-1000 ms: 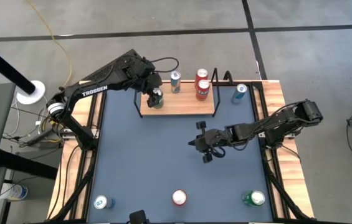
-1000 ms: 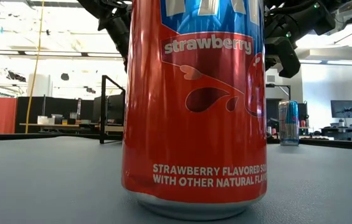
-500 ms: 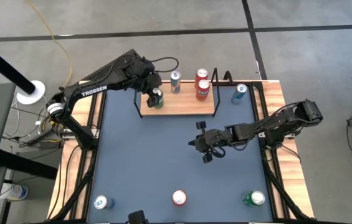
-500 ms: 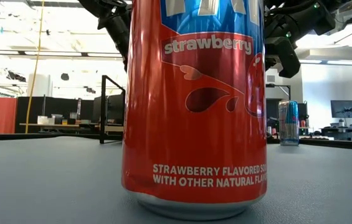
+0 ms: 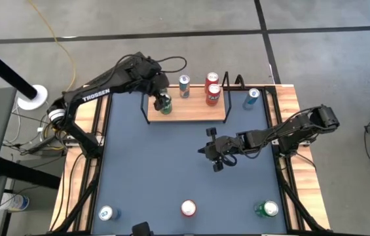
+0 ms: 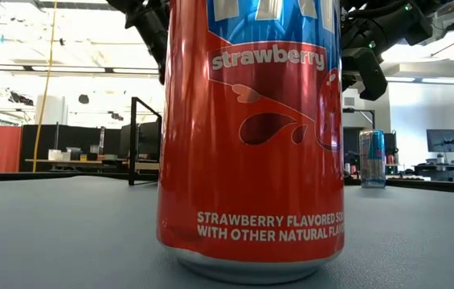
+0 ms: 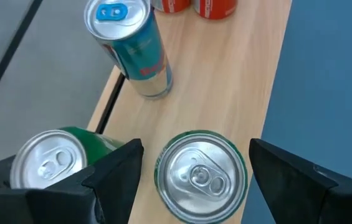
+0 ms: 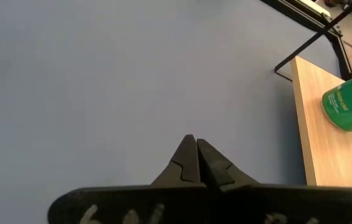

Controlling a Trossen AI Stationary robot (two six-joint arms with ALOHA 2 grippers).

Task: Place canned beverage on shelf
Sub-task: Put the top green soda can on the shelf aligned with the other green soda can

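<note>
The shelf [image 5: 194,111], a light-wood board with black wire ends, stands at the table's far side. On it stand upright a green can [image 5: 165,105], a slim teal can [image 5: 184,85] and two red cans [image 5: 213,92]. My left gripper [image 7: 194,171] hangs open over the shelf's left end. Its fingers stand on either side of the green can's silver top [image 7: 200,177] without touching it. A second green can [image 7: 54,162] stands just beside it. My right gripper [image 5: 205,151] is shut over the table's middle, holding nothing.
A blue can [image 5: 253,97] stands on the table right of the shelf. Along the near edge stand a blue can [image 5: 107,213], a red strawberry can [image 5: 188,208] that fills the low view [image 6: 251,136], and a green can [image 5: 268,209].
My left gripper has risen a little above the green can, with its fingers still apart. The can stays upright on the shelf.
</note>
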